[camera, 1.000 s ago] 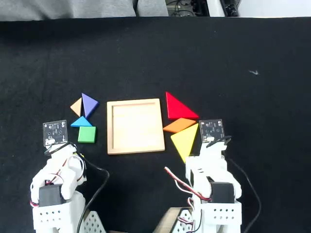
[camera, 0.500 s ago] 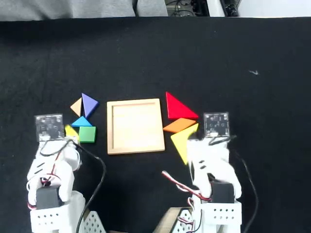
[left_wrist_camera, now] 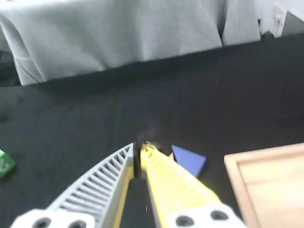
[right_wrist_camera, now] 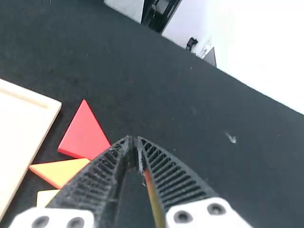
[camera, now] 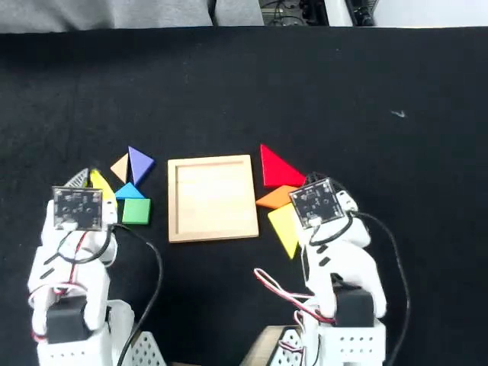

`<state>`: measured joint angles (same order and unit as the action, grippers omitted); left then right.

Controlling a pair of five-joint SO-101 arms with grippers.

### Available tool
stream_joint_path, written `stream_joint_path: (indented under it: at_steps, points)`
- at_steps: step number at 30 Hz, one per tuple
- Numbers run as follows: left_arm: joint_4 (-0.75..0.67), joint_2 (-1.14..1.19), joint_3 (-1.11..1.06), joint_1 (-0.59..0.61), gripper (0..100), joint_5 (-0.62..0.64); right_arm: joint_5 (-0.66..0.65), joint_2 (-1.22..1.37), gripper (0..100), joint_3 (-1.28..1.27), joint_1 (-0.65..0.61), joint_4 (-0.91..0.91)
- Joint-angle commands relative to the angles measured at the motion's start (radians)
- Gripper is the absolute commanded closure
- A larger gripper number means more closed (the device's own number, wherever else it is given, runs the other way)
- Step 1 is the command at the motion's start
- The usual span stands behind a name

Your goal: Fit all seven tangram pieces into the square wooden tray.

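The square wooden tray (camera: 213,198) lies empty at the table's middle. On its left lie a tan triangle (camera: 120,166), a purple triangle (camera: 140,162), a small blue triangle (camera: 128,191) and a green square (camera: 136,211). On its right lie a red triangle (camera: 278,168), an orange piece (camera: 278,197) and a yellow triangle (camera: 286,225). My left gripper (camera: 89,174) is shut and empty, just left of the tan triangle; the left wrist view shows its tips (left_wrist_camera: 138,148) beside the purple triangle (left_wrist_camera: 190,159). My right gripper (right_wrist_camera: 130,141) is shut and empty above the red triangle (right_wrist_camera: 83,135).
Black cloth covers the table (camera: 343,91), with wide free room beyond the pieces and to the far right. A grey cloth (left_wrist_camera: 118,33) hangs behind the far edge. Both arm bases (camera: 335,320) stand at the near edge.
Both arms rose and stretched forward. The left gripper came out beside the tan triangle. The right gripper swung toward the red triangle, over part of the yellow one.
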<state>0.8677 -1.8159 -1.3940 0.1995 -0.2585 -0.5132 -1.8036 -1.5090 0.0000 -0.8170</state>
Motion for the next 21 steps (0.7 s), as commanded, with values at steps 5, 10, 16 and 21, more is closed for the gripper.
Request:
stream_joint_path:
  at_steps: [5,10,16,21]
  points:
    - [0.152,0.006,0.335,-0.012,96,0.032,-0.005,-0.085,98.6,0.231,-0.018,-0.137]
    - [0.192,0.166,0.46,-0.008,95,0.049,0.032,-0.05,91.8,0.344,-0.018,-0.222]
    - [0.219,0.528,0.636,-0.008,78,0.169,0.078,0.203,88.2,0.564,-0.018,-0.247]
    - [0.301,0.809,0.753,-0.001,81,0.244,0.08,0.535,87.9,0.768,-0.02,-0.296]
